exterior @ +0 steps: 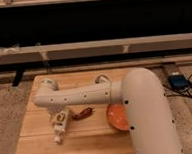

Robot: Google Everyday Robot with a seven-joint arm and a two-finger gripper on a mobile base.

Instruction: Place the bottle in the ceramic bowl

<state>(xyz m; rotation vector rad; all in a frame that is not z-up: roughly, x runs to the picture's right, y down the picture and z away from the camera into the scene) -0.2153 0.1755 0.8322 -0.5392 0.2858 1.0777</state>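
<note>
- Gripper [60,127] sits low over the left of the table [40,152]; whether it grips anything, I cannot tell.
- Bottle [57,138] is at its tip, well apart from the bowl [115,120].
- Chili [84,113] lies between them.

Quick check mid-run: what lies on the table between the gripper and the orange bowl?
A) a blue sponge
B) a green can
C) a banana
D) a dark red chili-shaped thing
D: the dark red chili-shaped thing lies on the wooden table, between the gripper, which is low over the table's left part in the camera view, and the ceramic bowl.
</note>
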